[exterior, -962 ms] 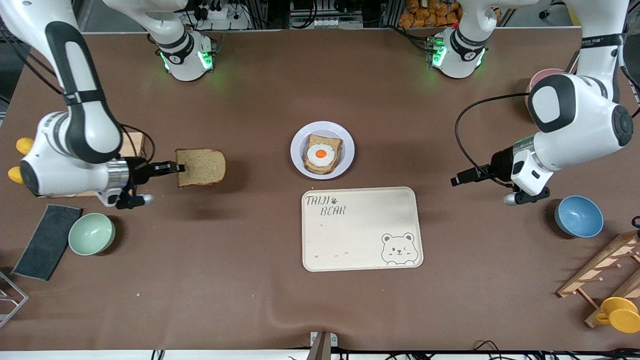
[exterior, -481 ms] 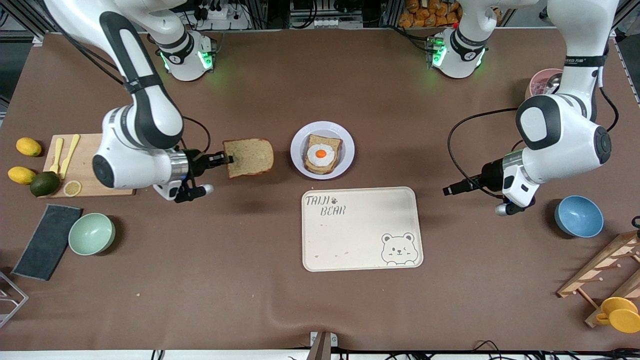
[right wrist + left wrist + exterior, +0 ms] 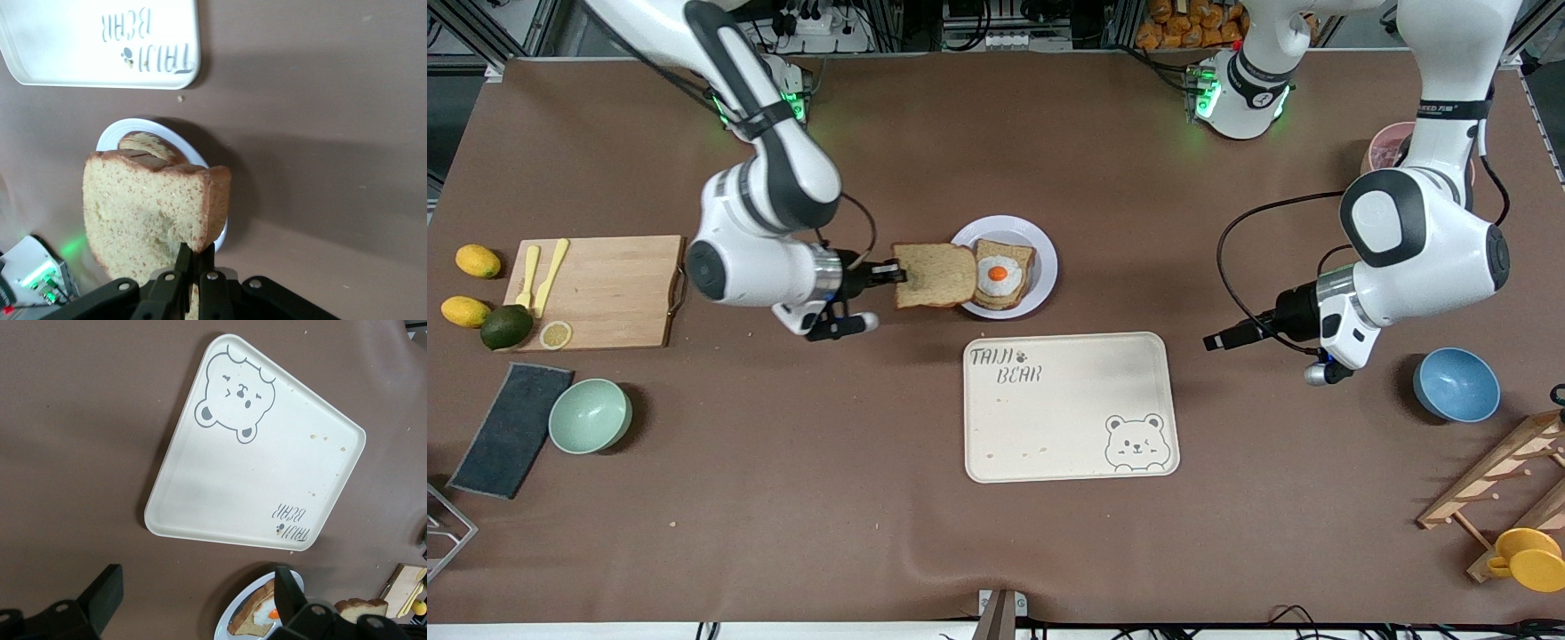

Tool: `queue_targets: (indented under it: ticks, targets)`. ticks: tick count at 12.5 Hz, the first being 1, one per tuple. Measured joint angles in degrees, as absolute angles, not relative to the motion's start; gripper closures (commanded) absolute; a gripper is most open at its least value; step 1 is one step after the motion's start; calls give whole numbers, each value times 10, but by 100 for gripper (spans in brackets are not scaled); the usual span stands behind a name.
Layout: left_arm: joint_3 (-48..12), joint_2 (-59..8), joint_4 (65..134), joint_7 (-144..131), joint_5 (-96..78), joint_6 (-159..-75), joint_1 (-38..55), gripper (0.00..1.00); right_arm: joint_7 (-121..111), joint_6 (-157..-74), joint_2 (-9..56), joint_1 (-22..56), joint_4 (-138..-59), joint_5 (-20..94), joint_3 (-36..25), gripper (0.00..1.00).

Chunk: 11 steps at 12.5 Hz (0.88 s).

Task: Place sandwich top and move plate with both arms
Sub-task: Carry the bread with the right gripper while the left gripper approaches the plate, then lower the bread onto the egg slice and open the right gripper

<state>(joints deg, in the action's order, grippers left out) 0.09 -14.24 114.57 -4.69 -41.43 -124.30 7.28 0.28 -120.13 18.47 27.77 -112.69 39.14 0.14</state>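
My right gripper (image 3: 894, 272) is shut on one edge of the sandwich top (image 3: 935, 276), a plain brown bread slice held flat in the air. The slice's free edge overlaps the rim of the pale plate (image 3: 1005, 223). On the plate lies a bread slice with a fried egg (image 3: 999, 274). In the right wrist view the slice (image 3: 157, 213) stands in my right gripper (image 3: 195, 257) over the plate (image 3: 110, 137). My left gripper (image 3: 1214, 340) is open and empty, over bare table between the tray and the blue bowl. In its own view my left gripper (image 3: 197, 587) faces the tray.
The cream bear tray (image 3: 1069, 406) lies nearer the camera than the plate, also in the left wrist view (image 3: 253, 480). A cutting board (image 3: 605, 293), green bowl (image 3: 590, 415) and dark cloth (image 3: 511, 428) sit at the right arm's end. A blue bowl (image 3: 1456, 384) and wooden rack (image 3: 1503, 480) sit at the left arm's end.
My right arm has carried the bread slice from near the cutting board across to the plate's edge. My left gripper has drifted slightly toward the plate.
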Motion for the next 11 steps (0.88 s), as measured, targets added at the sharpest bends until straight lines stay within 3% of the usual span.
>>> queue_targets:
  ticks: [7,11]
  targets:
    - [1,-128,1136,61,-418,-1166,5,0,38,-1320,187,362,-1184,409,1,100]
    - [0,-76,1129,96,-420,-1121,-9,0,49,-1364,190,393,-1195,421,1,100]
